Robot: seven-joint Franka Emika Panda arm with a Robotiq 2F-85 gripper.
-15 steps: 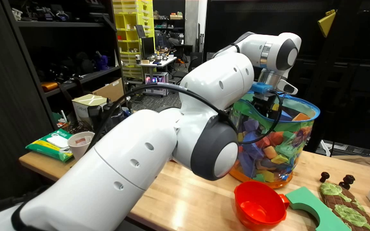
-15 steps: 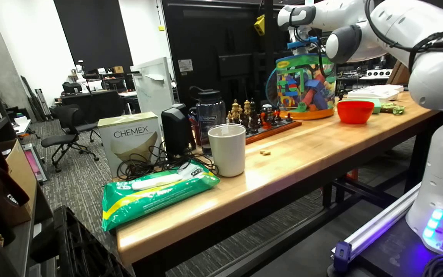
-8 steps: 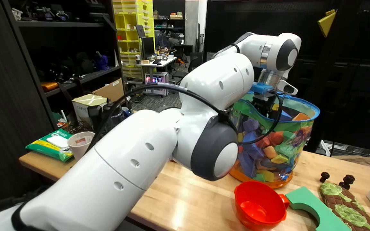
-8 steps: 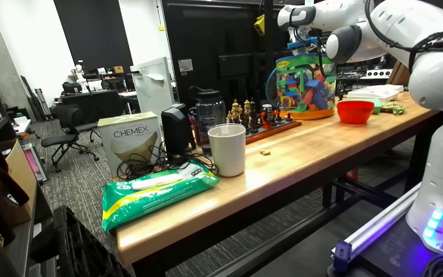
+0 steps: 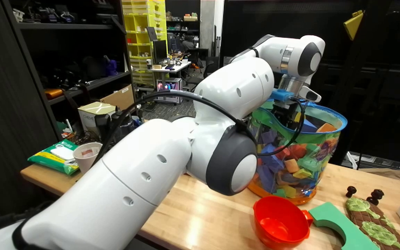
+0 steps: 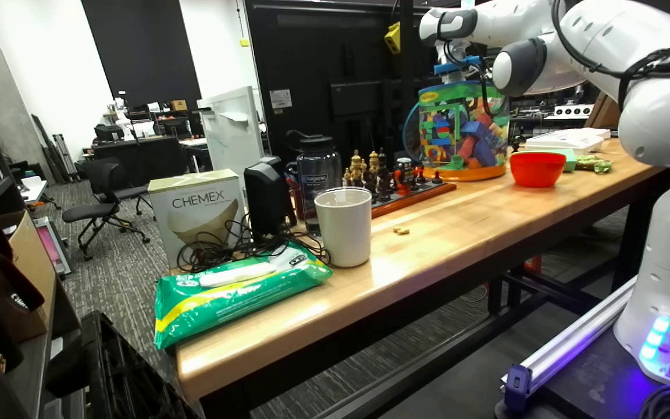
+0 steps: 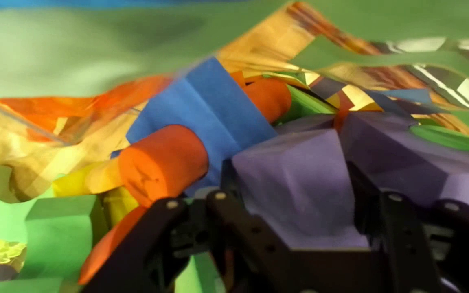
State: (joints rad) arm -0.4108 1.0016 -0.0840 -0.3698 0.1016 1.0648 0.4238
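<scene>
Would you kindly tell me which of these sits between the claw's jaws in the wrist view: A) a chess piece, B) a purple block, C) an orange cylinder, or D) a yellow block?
B: the wrist view shows a purple block filling the gap of the claw, one jaw against either side.

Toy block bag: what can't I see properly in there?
Purple block between the fingers: they cover parts of its sides in the wrist view.
Other purple block: cut off by the wrist view's right edge.
Where the fingers end: unclear through the wall of the bag, both exterior views.
Middle of the bag: hidden by the outer blocks, both exterior views.
</scene>
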